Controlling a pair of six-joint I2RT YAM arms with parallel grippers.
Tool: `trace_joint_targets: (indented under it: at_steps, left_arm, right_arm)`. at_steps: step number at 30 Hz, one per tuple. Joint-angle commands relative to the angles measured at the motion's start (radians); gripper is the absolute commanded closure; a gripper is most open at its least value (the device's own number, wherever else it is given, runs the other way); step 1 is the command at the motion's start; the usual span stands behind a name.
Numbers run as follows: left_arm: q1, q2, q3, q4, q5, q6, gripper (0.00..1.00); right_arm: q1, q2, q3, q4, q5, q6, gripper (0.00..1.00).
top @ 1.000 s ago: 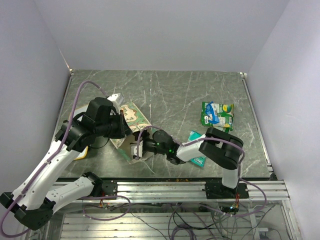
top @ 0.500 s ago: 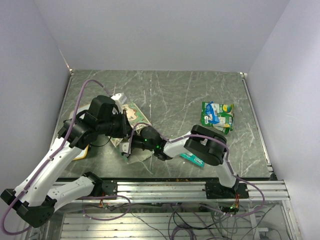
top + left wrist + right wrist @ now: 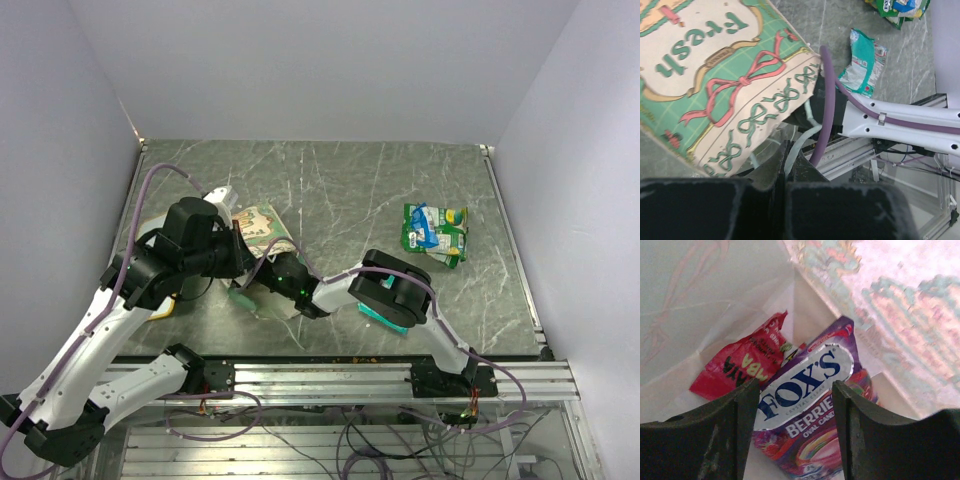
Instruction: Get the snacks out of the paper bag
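The green paper bag [image 3: 262, 226] lies on its side at the table's left; its printed side fills the upper left of the left wrist view [image 3: 715, 75]. My left gripper [image 3: 785, 152] is shut on the bag's thin white string handle [image 3: 799, 142] at the mouth. My right gripper [image 3: 795, 415] is open and reaches inside the bag's cream interior. A magenta-purple snack packet [image 3: 807, 400] lies between its fingers without being clamped. A red packet [image 3: 737, 367] lies behind it. Green-and-white packets [image 3: 435, 228] lie on the table at the right, and a teal one [image 3: 383, 316] is partly under my right arm.
My right arm [image 3: 390, 290] stretches low across the table's front towards the bag. A yellow-edged flat object [image 3: 160, 308] lies under my left arm. The aluminium rail [image 3: 330, 375] runs along the near edge. A purple cable [image 3: 822, 105] crosses the bag's mouth.
My right arm has stretched further left and its gripper has gone deeper into the bag. My left arm and the bag's mouth have barely moved.
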Motion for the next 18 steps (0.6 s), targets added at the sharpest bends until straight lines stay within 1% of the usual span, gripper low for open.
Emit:
trace_joint_targets:
  at_steps: [1, 2, 3, 5, 6, 7, 8, 9, 10, 14, 16, 18]
  left_arm:
    - [-0.005, -0.025, 0.031, -0.043, -0.039, -0.038, 0.93]
    - [-0.005, -0.027, 0.031, -0.043, -0.044, -0.038, 0.93]
    - [-0.004, -0.027, 0.031, -0.043, -0.051, -0.036, 0.93]
    - [-0.005, -0.024, 0.033, -0.039, -0.055, -0.031, 0.93]
    - [-0.005, -0.021, 0.034, -0.035, -0.051, -0.028, 0.93]
    - [-0.005, -0.018, 0.035, -0.031, -0.046, -0.024, 0.93]
    - [-0.005, -0.016, 0.033, -0.024, -0.039, -0.023, 0.93]
    - [-0.005, -0.013, 0.032, -0.019, -0.032, -0.021, 0.93]
    - [-0.004, -0.010, 0.030, -0.013, -0.026, -0.019, 0.93]
    - [-0.005, 0.006, 0.033, -0.008, -0.008, -0.010, 0.93]
    - [-0.005, 0.007, 0.033, -0.006, -0.002, -0.006, 0.93]
    - [-0.005, 0.005, 0.034, -0.008, -0.001, -0.004, 0.93]
  right_arm:
    - [-0.032, -0.073, -0.079, 0.008, 0.073, 0.014, 0.45]
    - [-0.032, -0.087, -0.099, 0.000, 0.068, 0.011, 0.49]
    - [-0.032, -0.101, -0.115, -0.009, 0.063, 0.011, 0.51]
    - [-0.032, -0.124, -0.142, -0.019, 0.051, 0.012, 0.51]
    - [-0.032, -0.129, -0.152, -0.023, 0.043, 0.015, 0.50]
    - [-0.032, -0.130, -0.156, -0.027, 0.040, 0.018, 0.46]
    - [-0.032, -0.129, -0.156, -0.031, 0.043, 0.023, 0.38]
    - [-0.030, -0.127, -0.158, -0.024, 0.048, 0.031, 0.28]
    - [-0.030, -0.127, -0.163, -0.010, 0.051, 0.039, 0.22]
    - [-0.029, -0.136, -0.170, -0.006, 0.044, 0.040, 0.11]
    - [-0.035, -0.147, -0.191, 0.007, -0.019, 0.021, 0.05]
    - [-0.048, -0.165, -0.190, -0.053, -0.100, 0.001, 0.01]
